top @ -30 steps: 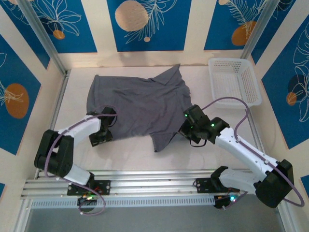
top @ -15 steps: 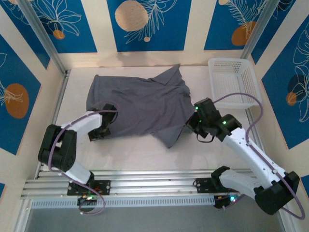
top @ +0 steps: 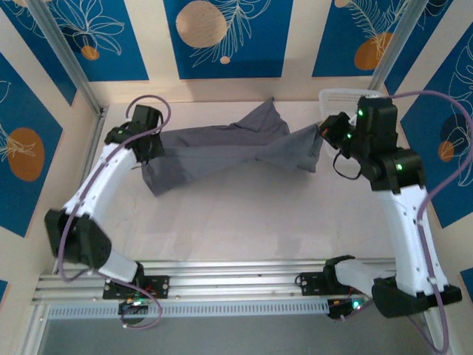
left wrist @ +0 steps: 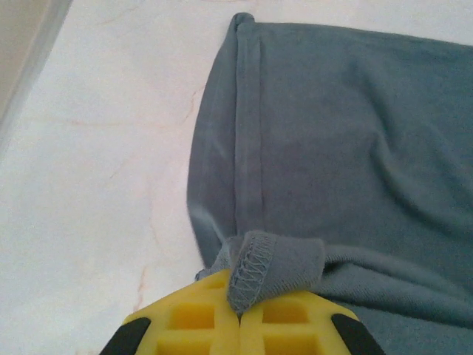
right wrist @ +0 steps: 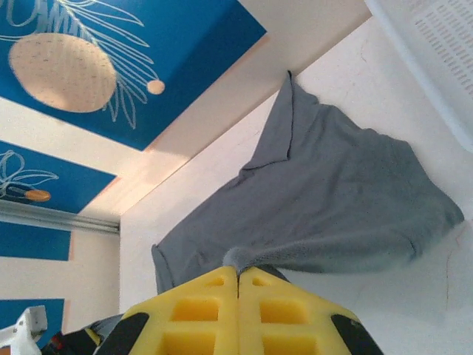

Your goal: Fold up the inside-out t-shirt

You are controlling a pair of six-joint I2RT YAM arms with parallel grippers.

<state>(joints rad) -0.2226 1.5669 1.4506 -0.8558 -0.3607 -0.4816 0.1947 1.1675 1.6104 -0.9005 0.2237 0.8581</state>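
Note:
The slate-grey t-shirt [top: 229,148] lies with its far part on the table and its near edge lifted between both arms, its seams showing. My left gripper [top: 151,142] is shut on a stitched hem corner at the shirt's left end. The yellow fingers [left wrist: 199,318] in the left wrist view pinch that hem fold [left wrist: 255,270]. My right gripper [top: 325,133] is shut on the shirt's right end, near the basket. In the right wrist view the cloth [right wrist: 325,200] drapes away from the closed fingertips [right wrist: 238,272].
A white mesh basket [top: 369,100] stands at the back right, partly behind the right arm; its rim [right wrist: 436,66] shows in the right wrist view. Metal frame posts [top: 66,63] and blue patterned walls ring the table. The arm bases sit on the near rail [top: 236,285].
Both arms have lifted and swung back and outward. The shirt, flat on the table a second ago, now has its near edge raised between them, its far part still on the table. The left gripper has closed on the hem.

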